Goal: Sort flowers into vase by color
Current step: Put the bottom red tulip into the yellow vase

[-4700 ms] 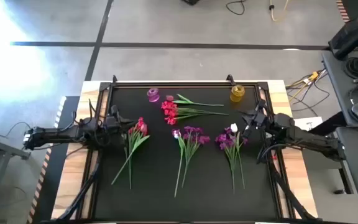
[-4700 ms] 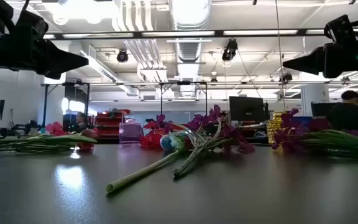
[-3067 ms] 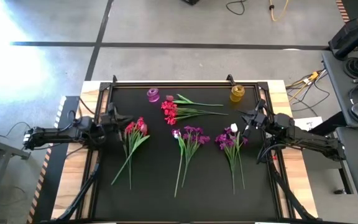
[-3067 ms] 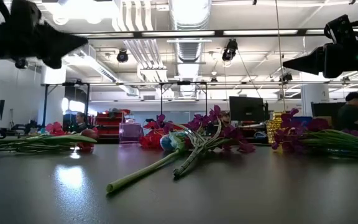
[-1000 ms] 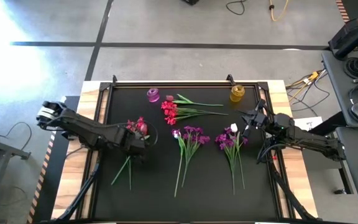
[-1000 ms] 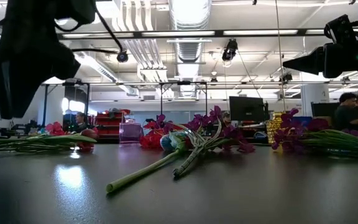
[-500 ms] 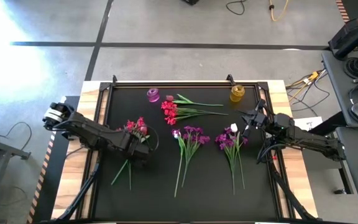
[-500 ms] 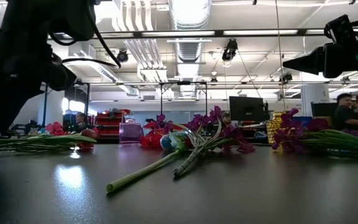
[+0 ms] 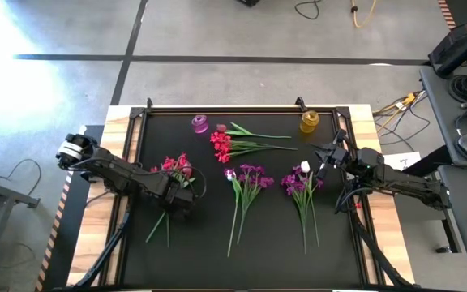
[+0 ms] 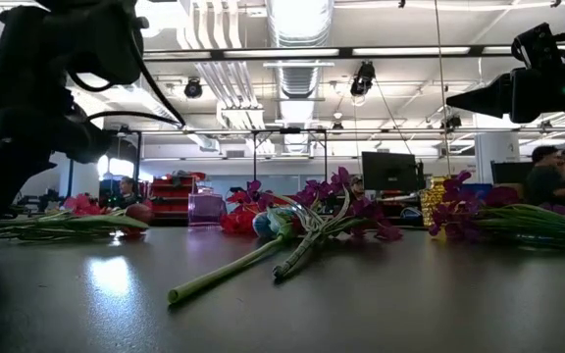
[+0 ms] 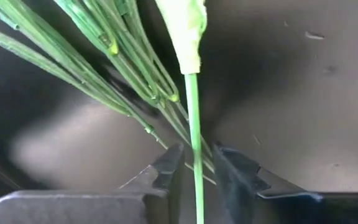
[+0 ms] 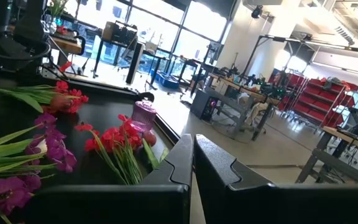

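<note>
A bunch of red and pink flowers (image 9: 175, 167) lies at the table's left, its green stems (image 9: 159, 229) pointing toward the near edge. My left gripper (image 9: 178, 203) points down over the stems' middle and is not yet shut on them (image 11: 197, 158). A red bunch (image 9: 221, 146), a purple bunch (image 9: 250, 174) and a purple bunch with a white bud (image 9: 302, 178) lie flat on the mat. A purple vase (image 9: 199, 123) and an amber vase (image 9: 310, 122) stand at the far edge. My right gripper (image 9: 324, 154) hangs shut and level at the right, holding nothing. My left gripper comes from above, pointing down, with its two fingers (image 11: 169, 165) on either side of one thick green stem (image 11: 194, 134) and some thinner ones beside it. The fingers lie across the stems. The bunch lies on the mat with its blooms toward the far edge.
The black mat has a raised frame (image 9: 217, 106) around it. Bare mat lies near the front edge (image 9: 242, 259). Beyond the table the low view shows a workshop with shelves, screens and people (image 10: 552, 186) at the far right.
My left gripper has sunk toward the stems of the left red bunch and shifted a little toward the near edge, staying pointed down. My right arm has kept still.
</note>
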